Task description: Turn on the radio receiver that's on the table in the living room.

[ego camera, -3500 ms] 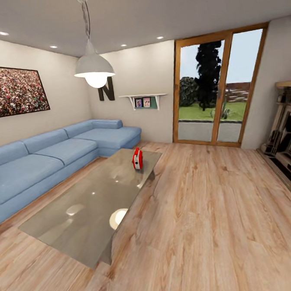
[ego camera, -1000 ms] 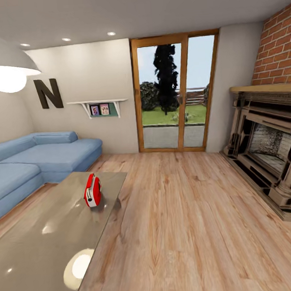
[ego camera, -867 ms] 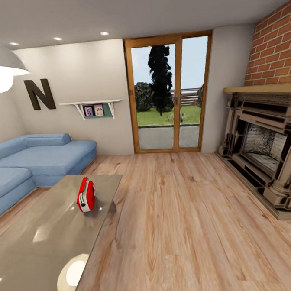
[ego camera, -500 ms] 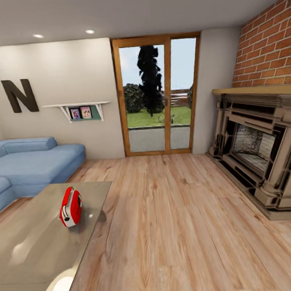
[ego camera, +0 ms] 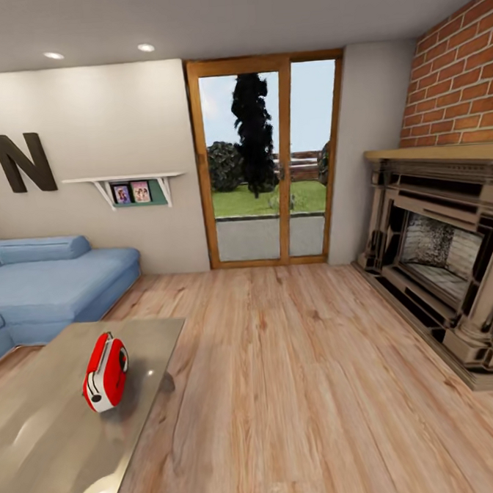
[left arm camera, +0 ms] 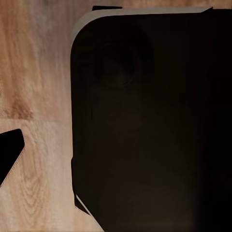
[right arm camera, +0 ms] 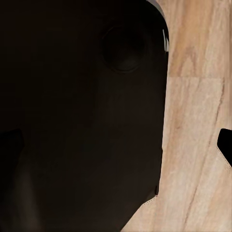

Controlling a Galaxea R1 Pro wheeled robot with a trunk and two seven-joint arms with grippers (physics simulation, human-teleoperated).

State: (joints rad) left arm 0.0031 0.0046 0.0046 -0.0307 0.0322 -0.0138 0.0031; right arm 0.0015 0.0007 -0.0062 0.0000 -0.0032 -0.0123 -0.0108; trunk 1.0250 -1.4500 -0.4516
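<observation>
One small rounded red radio receiver (ego camera: 105, 372) with white trim stands on the glossy grey-taupe low surface (ego camera: 47, 444) at the lower left of my head view, near the surface's far corner and tilted a little, its narrow side toward me. Behind that surface the long blue sofa (ego camera: 50, 281) runs along the wall, under a large dark letter N (ego camera: 24, 162) and a white wall shelf (ego camera: 128, 187) carrying two small framed pictures. Straight ahead is a wood-framed glass door (ego camera: 268, 160) with grass and a dark tree beyond it. To the right a tan carved fireplace (ego camera: 442, 258) sits below a red brick wall (ego camera: 459, 77). Light wood plank floor (ego camera: 308, 389) covers the room between them.

Both wrist views look down on that same plank floor past a large dark body (left arm camera: 150, 121) of my own that blocks most of each picture. How far open my left or my right end effector is, I cannot tell.
</observation>
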